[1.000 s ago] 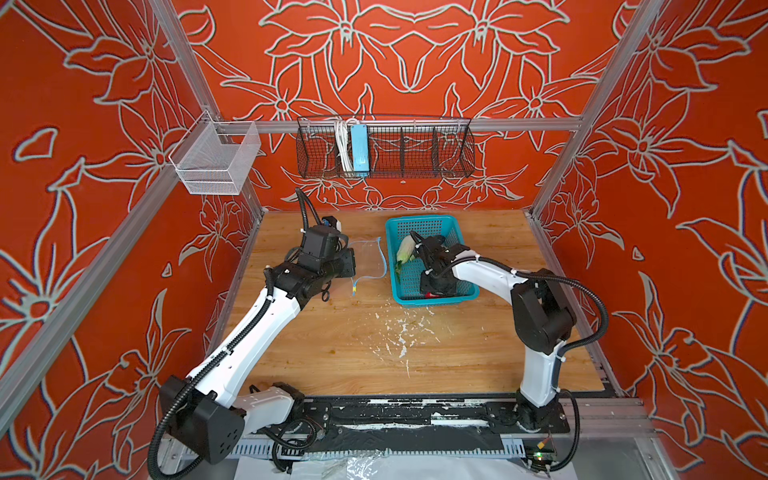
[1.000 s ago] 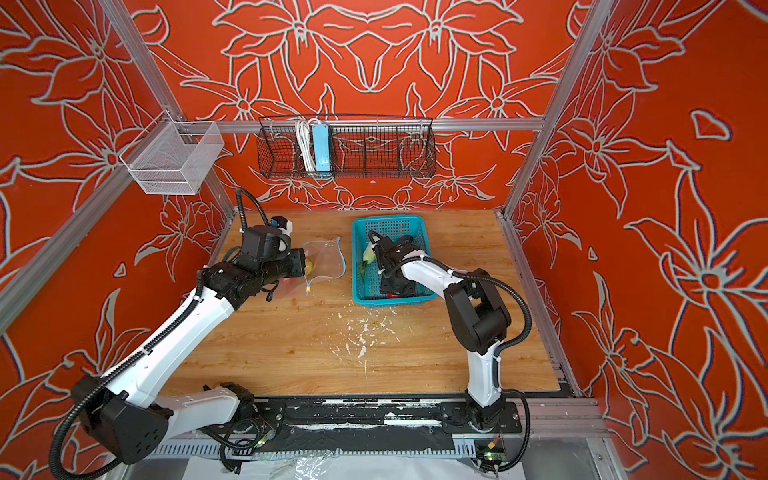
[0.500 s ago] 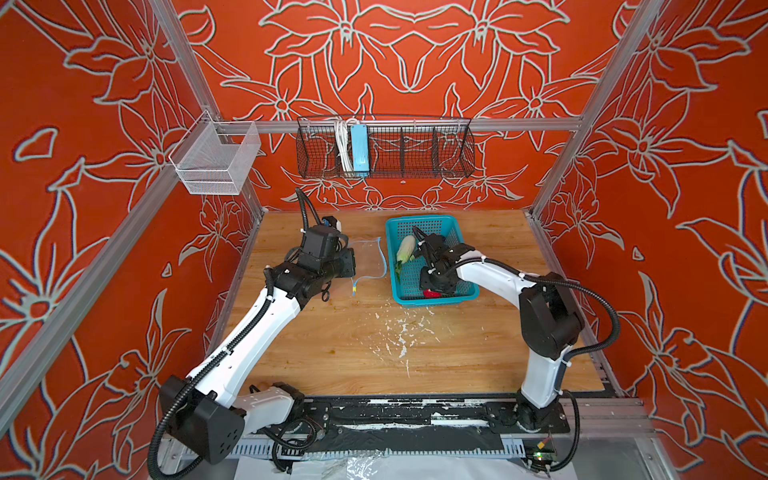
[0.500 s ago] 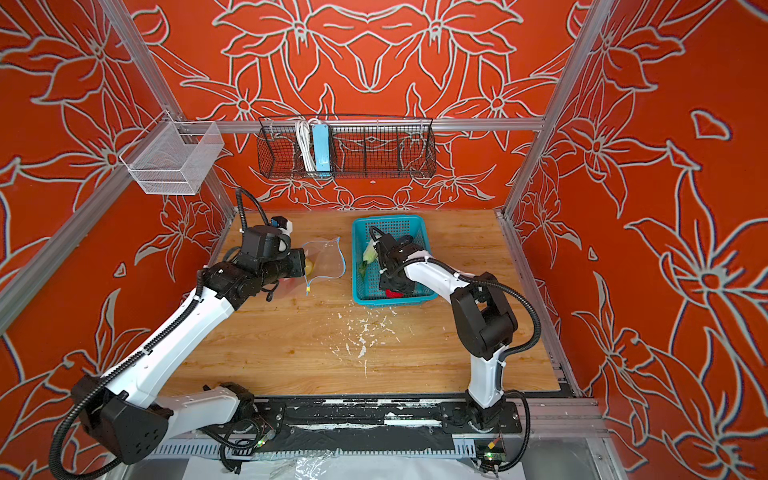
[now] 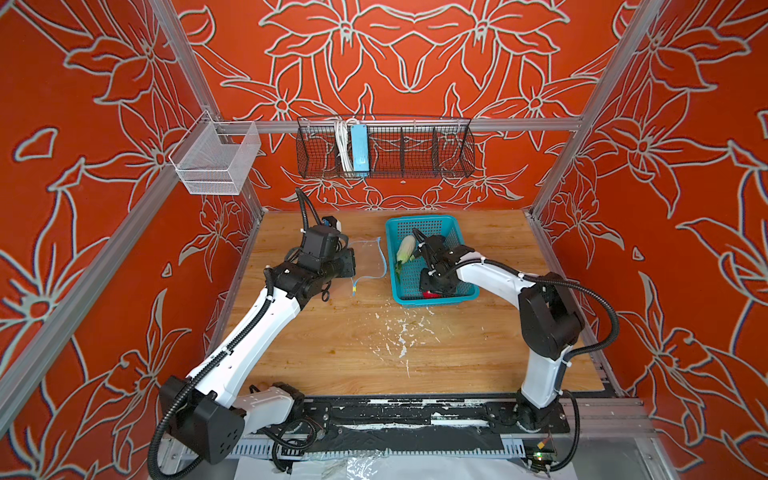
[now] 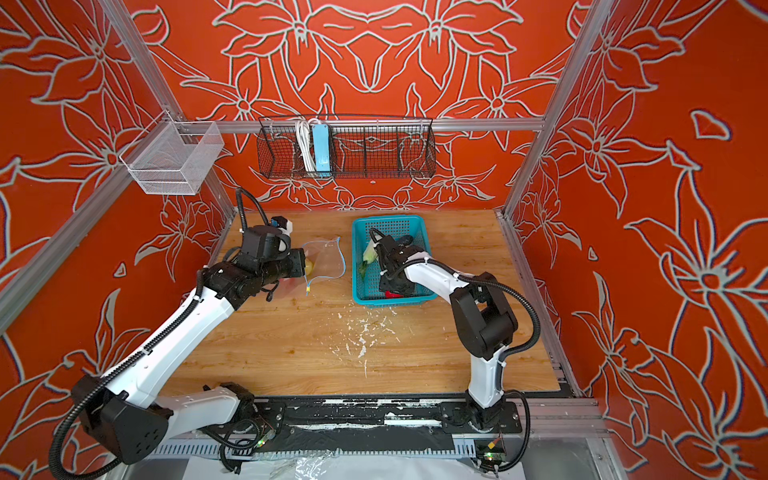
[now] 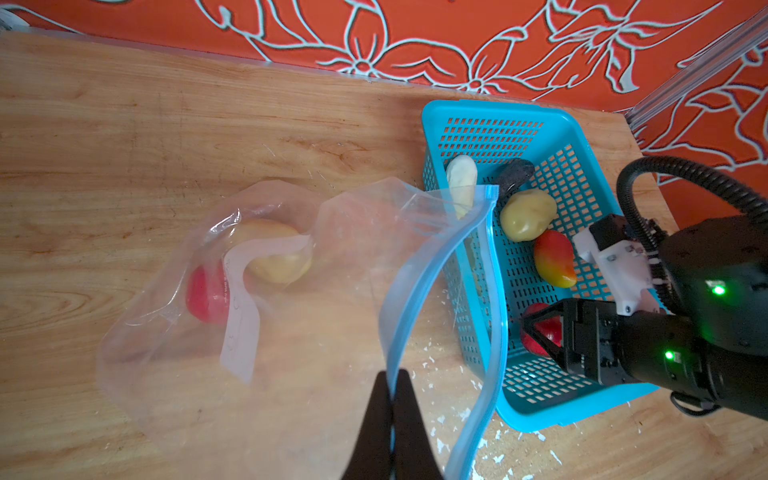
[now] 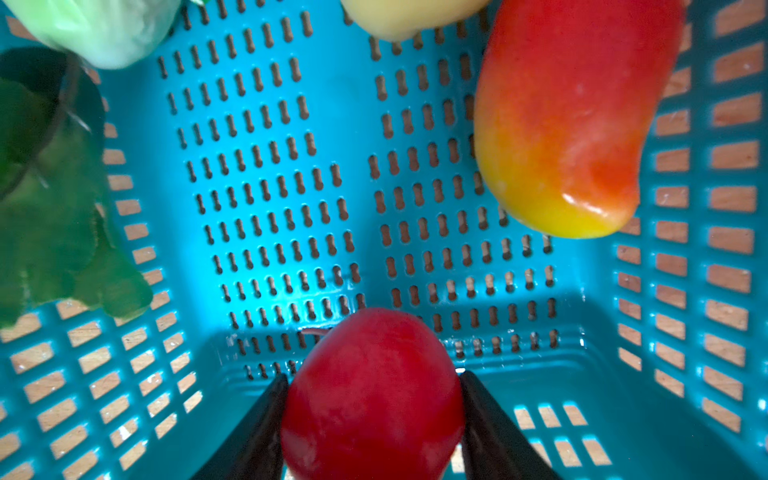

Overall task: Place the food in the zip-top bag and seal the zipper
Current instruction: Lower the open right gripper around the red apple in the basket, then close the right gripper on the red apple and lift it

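Right gripper (image 8: pixel 374 376) stood partly closed, both fingers pressed to tomato (image 8: pixel 372 403) on basket (image 8: pixel 685 291) floor. Left gripper (image 7: pixel 392 376) was pinched shut on bag (image 7: pixel 166 365) lip; mouth gaped toward basket, potato (image 7: pixel 276 253) and second tomato (image 7: pixel 205 295) inside. Best course: lift straight clear of basket wall, cross zipper (image 7: pixel 496 299), release deep. Label (image 7: pixel 241 324) writing was faint, unreadable; no brands seen.

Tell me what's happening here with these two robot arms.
The left tool is pinched shut on the zip-top bag at its mouth edge, holding it open. One potato and one tomato lie inside the bag. The right tool is down in the teal basket, closed around a second tomato. A second potato, a red-yellow fruit, an eggplant and a leafy vegetable wait in the basket.
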Robot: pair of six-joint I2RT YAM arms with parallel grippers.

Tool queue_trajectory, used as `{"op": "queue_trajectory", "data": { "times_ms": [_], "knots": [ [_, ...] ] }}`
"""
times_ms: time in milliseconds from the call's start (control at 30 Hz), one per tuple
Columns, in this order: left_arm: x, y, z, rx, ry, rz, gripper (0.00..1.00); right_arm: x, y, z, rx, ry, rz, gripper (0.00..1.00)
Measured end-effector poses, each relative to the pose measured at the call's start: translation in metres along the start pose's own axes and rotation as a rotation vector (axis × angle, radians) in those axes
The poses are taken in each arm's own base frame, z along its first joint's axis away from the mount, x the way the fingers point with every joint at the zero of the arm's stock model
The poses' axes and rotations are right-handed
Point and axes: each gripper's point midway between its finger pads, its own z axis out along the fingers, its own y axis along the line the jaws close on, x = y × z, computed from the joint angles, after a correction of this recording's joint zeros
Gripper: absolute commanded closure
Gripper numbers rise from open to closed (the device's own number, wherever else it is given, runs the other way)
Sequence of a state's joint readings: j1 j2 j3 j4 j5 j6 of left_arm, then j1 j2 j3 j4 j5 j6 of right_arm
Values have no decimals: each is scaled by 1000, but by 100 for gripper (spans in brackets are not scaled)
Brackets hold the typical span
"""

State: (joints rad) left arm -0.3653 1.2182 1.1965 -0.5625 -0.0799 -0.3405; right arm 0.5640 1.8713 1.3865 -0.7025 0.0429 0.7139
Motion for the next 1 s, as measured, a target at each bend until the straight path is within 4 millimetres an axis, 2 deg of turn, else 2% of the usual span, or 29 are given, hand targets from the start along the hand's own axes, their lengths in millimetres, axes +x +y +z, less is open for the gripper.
{"op": "queue_trajectory", "data": {
  "times_ms": [333, 1000],
  "knots": [
    [0, 0, 0, 0, 0, 0, 100, -1, 1, -5, -13, -12, 2, 57],
    [0, 0, 0, 0, 0, 0, 100, -9, 5, -33, -88, -95, 18, 58]
  ]
}}
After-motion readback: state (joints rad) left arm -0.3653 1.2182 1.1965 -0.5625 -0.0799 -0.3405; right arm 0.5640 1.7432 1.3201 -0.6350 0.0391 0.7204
